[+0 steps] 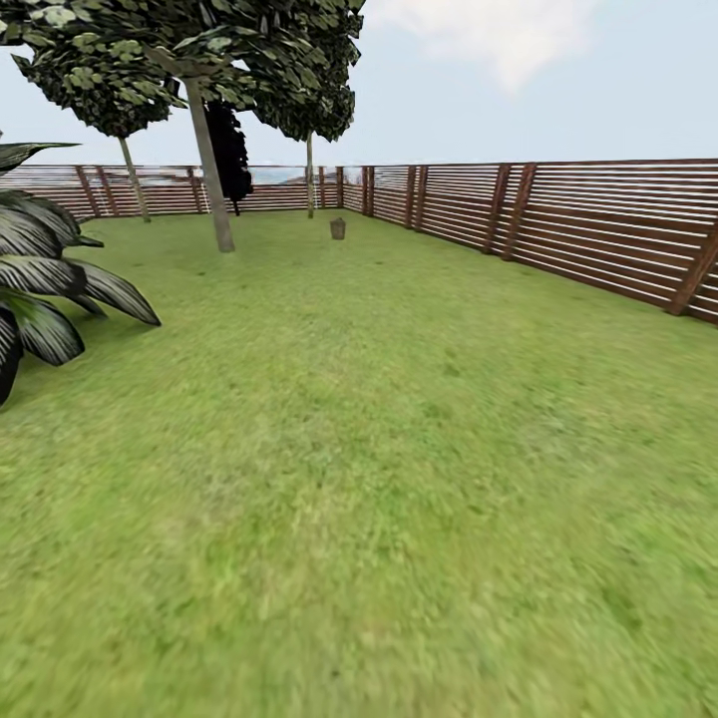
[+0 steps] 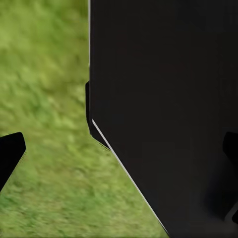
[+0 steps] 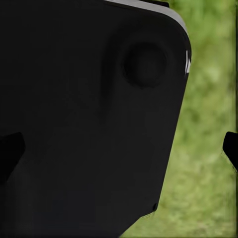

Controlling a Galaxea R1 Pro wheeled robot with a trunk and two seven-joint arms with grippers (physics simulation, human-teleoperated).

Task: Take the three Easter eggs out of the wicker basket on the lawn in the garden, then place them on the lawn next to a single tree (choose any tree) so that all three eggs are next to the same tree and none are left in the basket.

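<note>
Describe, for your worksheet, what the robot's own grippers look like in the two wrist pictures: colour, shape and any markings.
Each gripper shows as two matte black fingertips at the picture's edges, blunt and wedge-shaped: left gripper, right gripper. No cables or markings are visible on them. Beside them stands a large black robot panel with a thin pale edge; the right wrist view's panel has rounded corners and a round recess.

small wicker basket (image 1: 338,228) upright on far lawn (image 1: 379,469).
</note>
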